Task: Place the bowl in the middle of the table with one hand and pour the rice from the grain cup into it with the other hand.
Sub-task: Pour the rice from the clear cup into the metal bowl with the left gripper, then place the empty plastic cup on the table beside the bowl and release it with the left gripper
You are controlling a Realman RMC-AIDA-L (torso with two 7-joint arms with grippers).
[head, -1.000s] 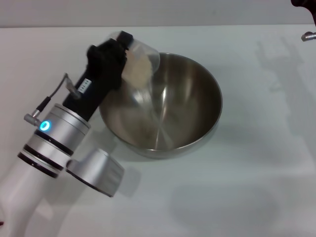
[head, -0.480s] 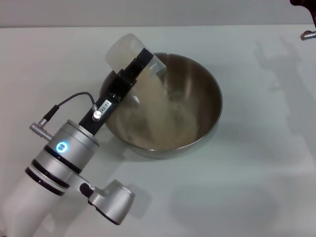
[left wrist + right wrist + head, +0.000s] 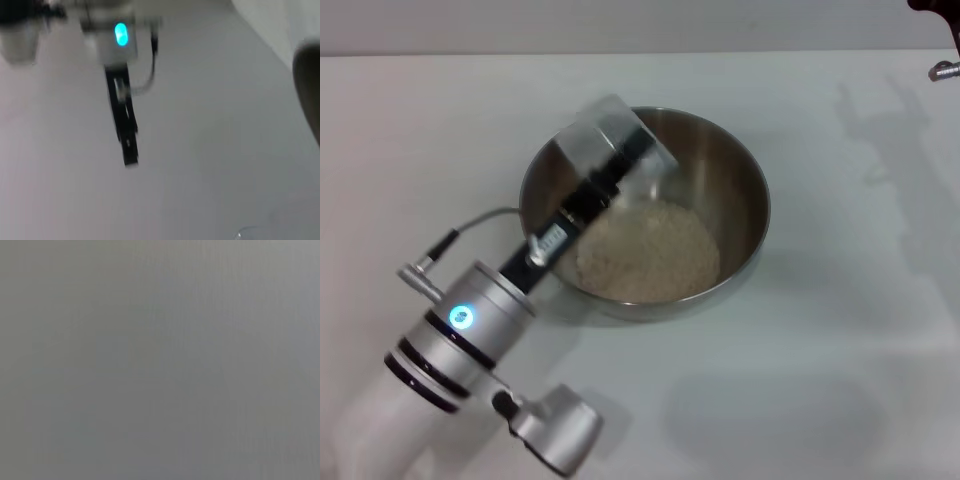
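Observation:
The steel bowl [image 3: 735, 170] stands on the white table [image 3: 840, 350] near the middle. A heap of pale rice [image 3: 650, 250] lies in its bottom. My left gripper [image 3: 610, 170] is shut on the clear grain cup [image 3: 605, 135] and holds it upended over the bowl's far-left rim, mouth toward the bowl. The cup looks empty. My right arm [image 3: 940, 20] is parked at the far right corner; its fingers do not show. The left wrist view shows part of a silver arm with a blue light [image 3: 120, 35] over grey surface.
Bare white tabletop lies all around the bowl. My left arm's silver wrist [image 3: 460, 330] hangs over the table's near left part. The right wrist view shows only plain grey.
My left gripper has turned the grain cup further over above the bowl. The rice has poured out of the cup and now lies heaped in the bowl. The bowl has not moved.

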